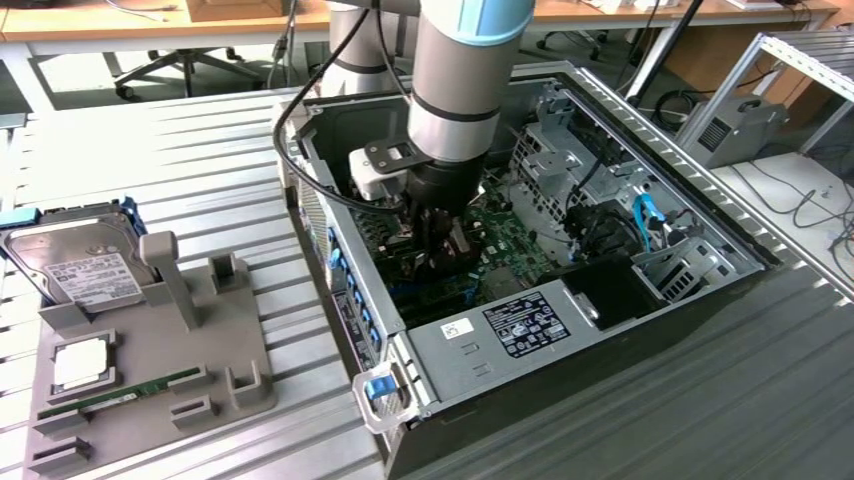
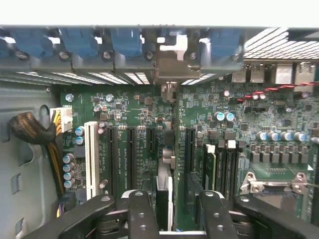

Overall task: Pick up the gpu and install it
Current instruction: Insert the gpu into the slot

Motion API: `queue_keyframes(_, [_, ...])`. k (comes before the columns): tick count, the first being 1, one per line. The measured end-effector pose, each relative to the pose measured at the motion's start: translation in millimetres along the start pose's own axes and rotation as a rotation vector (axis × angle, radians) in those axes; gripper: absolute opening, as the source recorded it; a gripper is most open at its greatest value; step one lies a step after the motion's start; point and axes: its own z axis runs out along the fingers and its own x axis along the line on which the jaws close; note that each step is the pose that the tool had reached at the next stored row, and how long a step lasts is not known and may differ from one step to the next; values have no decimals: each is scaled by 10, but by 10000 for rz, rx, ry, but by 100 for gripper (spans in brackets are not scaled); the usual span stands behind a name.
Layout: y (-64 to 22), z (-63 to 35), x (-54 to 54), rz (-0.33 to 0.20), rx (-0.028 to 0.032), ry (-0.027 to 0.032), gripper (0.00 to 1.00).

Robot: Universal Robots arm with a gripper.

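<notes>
Straddling the gpu point(image 2: 164, 191) with a gap on each side, the gripper point(image 2: 172, 211) stood released, fingers point(image 2: 142, 214) apart. The card stood on edge in a motherboard point(image 2: 149, 114) slot, its bracket end toward the blue clips point(image 2: 127, 42). In the exterior view the gripper point(image 1: 430, 262) reached into the computer case point(image 1: 534, 345), with the parts tray point(image 1: 247, 330) well apart.

Computer case point(image 1: 587, 340) lying open on the surface point(image 1: 174, 130), arm reaching down inside it, gpu point(image 2: 164, 194) standing on edge in a motherboard point(image 2: 149, 112) slot between the jaws, parts tray point(image 1: 160, 380) with hard drive point(image 1: 87, 275) at the exterior view's left
</notes>
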Motion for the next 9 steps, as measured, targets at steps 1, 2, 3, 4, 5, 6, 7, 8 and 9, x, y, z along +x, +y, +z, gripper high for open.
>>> queue_keyframes(1, [-1, -28, -4, 1, 1, 0, 40])
queue_keyframes(2, [-2, -57, -5, 0, 1, -1, 40])
queue_keyframes(3, [-3, -88, -7, 0, -1, 2, 40])
queue_keyframes(4, [-3, -120, -13, 2, 0, -1, 40])
queue_keyframes(5, [-4, -145, -18, 0, 0, 0, 40])
queue_keyframes(6, [-6, -168, -20, -1, 0, 0, 40])
queue_keyframes(7, [-7, -193, -20, -2, -1, 0, 40])
queue_keyframes(8, [-7, -215, -20, -3, 0, -1, 40])
queue_keyframes(9, [-8, -240, -21, -2, 0, -1, 40])
